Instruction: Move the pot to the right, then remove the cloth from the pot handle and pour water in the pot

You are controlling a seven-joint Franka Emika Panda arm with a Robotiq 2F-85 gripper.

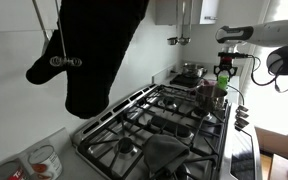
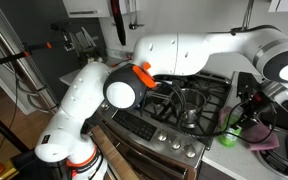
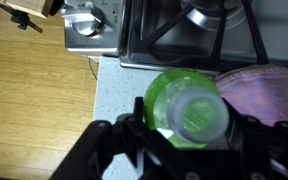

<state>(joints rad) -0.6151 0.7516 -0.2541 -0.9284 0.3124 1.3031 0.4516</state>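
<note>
My gripper (image 3: 187, 120) points down over a green bottle (image 3: 174, 98) with a clear top. The bottle stands on the counter beside the stove. The jaws are closed on the bottle, one on each side, and grip it. In both exterior views the gripper (image 1: 221, 78) is at the bottle (image 1: 220, 97) (image 2: 234, 128) by the end of the stove. A shiny steel pot (image 2: 190, 104) sits on the grates under my arm. A dark grey cloth (image 1: 167, 153) lies at the near end of the stove. The pot handle does not show clearly.
A large black oven mitt (image 1: 94, 50) hangs in front of one camera. A wider lidded steel pot (image 1: 189, 71) stands on the counter past the far end of the stove (image 1: 154, 120). A pink cloth (image 3: 267, 92) lies right next to the bottle. The counter edge drops to a wooden floor (image 3: 34, 110).
</note>
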